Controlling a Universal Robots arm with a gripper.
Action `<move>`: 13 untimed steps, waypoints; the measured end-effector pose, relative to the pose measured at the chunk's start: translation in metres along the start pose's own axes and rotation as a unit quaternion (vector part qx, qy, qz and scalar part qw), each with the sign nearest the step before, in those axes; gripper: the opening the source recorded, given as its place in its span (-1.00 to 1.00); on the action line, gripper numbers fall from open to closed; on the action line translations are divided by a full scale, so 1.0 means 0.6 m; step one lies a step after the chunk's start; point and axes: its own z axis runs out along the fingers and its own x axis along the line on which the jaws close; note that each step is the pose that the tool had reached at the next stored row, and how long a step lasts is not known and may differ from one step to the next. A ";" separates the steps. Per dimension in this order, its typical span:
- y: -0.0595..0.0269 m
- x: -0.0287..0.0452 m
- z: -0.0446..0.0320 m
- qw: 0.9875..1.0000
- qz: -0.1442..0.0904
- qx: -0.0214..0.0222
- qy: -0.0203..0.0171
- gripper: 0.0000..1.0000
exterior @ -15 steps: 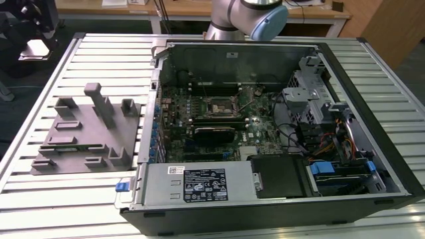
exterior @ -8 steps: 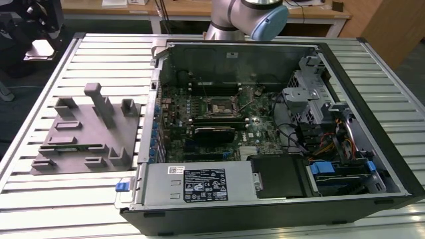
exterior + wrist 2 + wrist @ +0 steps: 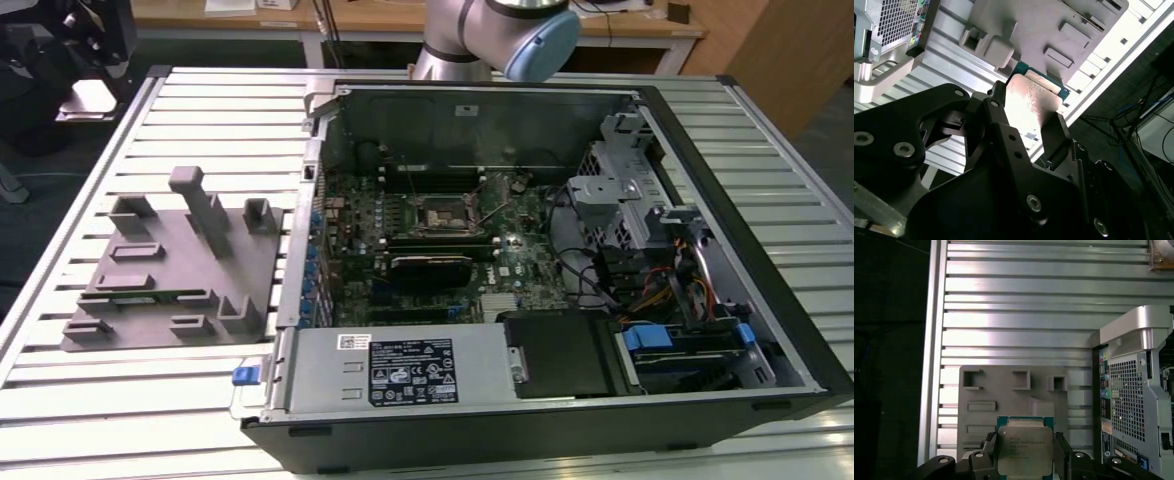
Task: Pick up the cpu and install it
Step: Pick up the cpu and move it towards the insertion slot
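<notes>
Fingers [image 3: 1061, 452] of the black gripper [image 3: 1025, 445] are pressed against two opposite edges of the cpu [image 3: 1025, 450], pinching it between them. The chip is slightly rectangular, and its long axis runs outward from the gripper body. In the first wrist view its silvery lid faces the camera squarely, a thin green rim shows along the edge farthest from the gripper body, and its sides run parallel to the slats of the table [image 3: 1029, 290]. In the second wrist view the cpu [image 3: 1029, 107] is seen at a slant, with glare on the lid. A finger [image 3: 1054, 135] clamps one side of it and the gripper [image 3: 1026, 117] linkage fills the foreground.

The cpu is in the gripper, held off the grey holder [image 3: 1004, 405], which lies on the table behind it in both wrist views. The holder [image 3: 1034, 25] has raised blocks and square pockets. The perforated rear of the case [image 3: 1134, 390] stands beside the holder.

The first wrist view looks straight down on the table, so the wrist points downward over the holder. In the exterior view a grey arm [image 3: 494, 35] joint with a blue cap shows beyond the far side of the open case [image 3: 747, 200]. The holder [image 3: 160, 270] sits just beside the case, toward the exterior view's left. Inside the case the board [image 3: 441, 290] lies flat, with the dark socket [image 3: 441, 212] frame near its middle.
</notes>
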 end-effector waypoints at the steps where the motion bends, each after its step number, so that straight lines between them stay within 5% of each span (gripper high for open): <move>1: 0.000 -0.001 0.000 1.000 0.000 0.000 0.000 0.06; 13: 0.000 -0.016 0.000 1.000 0.000 0.000 0.000 0.06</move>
